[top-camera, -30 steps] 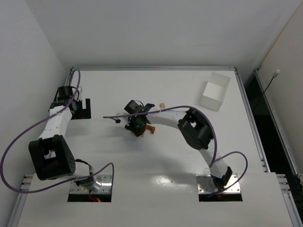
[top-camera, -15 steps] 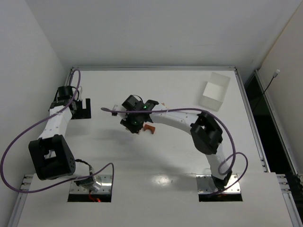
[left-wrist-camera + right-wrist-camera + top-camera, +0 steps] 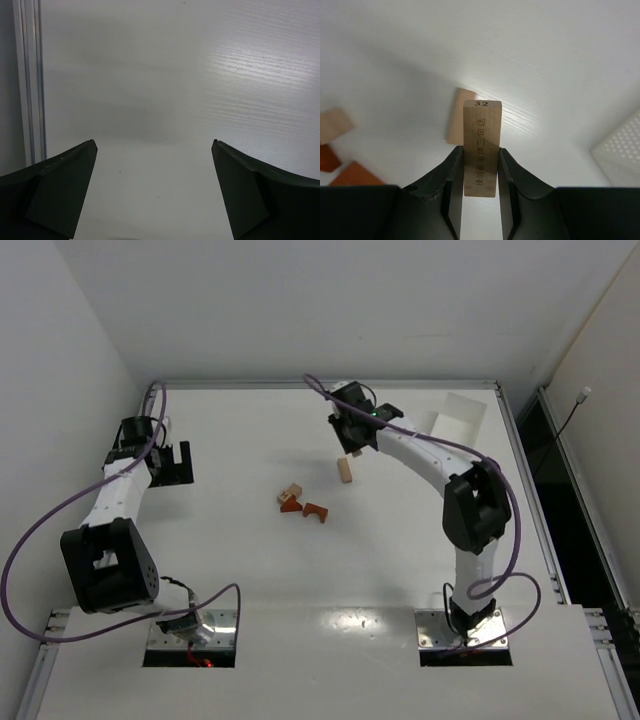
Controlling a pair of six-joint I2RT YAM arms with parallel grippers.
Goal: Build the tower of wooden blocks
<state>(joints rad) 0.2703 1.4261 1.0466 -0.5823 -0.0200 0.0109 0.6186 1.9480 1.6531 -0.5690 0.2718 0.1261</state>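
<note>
My right gripper (image 3: 352, 440) is shut on a long pale tan block (image 3: 482, 147) marked "32" and holds it upright above the table, toward the back centre. Another pale tan block (image 3: 346, 470) lies on the table just below it and also shows in the right wrist view (image 3: 459, 120). A small cluster lies in the middle of the table: a pale block (image 3: 291, 493) beside a reddish-orange piece (image 3: 287, 505), and a reddish-orange piece (image 3: 316, 511) beside them. My left gripper (image 3: 166, 462) is open and empty at the far left, over bare table (image 3: 155, 145).
A white rectangular tray (image 3: 455, 432) stands at the back right; its corner shows in the right wrist view (image 3: 620, 150). A metal rail (image 3: 30, 80) runs along the table's left edge close to my left gripper.
My right gripper has swung from the table's middle to the back centre with the long pale block in it, uncovering the block cluster. The left arm has barely moved.
</note>
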